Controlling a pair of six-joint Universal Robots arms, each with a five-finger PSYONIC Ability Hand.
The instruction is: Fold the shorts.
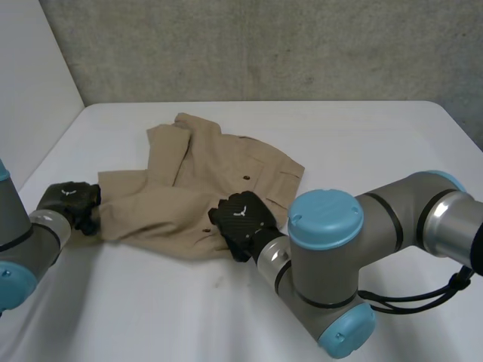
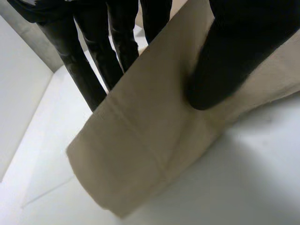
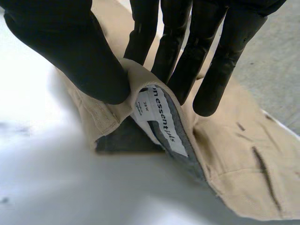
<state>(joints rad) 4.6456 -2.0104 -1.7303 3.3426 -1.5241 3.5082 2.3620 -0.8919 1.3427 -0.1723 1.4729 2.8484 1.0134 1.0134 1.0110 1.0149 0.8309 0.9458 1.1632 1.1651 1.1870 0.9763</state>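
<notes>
- I'm pinching the shorts (image 1: pixel 204 177), bunched on the surface (image 1: pixel 377 136): left hand (image 1: pixel 69 202) on their left edge, right hand (image 1: pixel 241 220) on the near waistband.
- I'm planning to lift both evenly, holding the cloth taut.

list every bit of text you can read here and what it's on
"n essentials": on the white label inside the waistband of the shorts, pinched by the right hand; its start is hidden.
"28W": same label, beside the brand line.
Smaller print by "28W": too small to read.
White mark on the back of the left hand and of the right hand: too small to read.
</notes>
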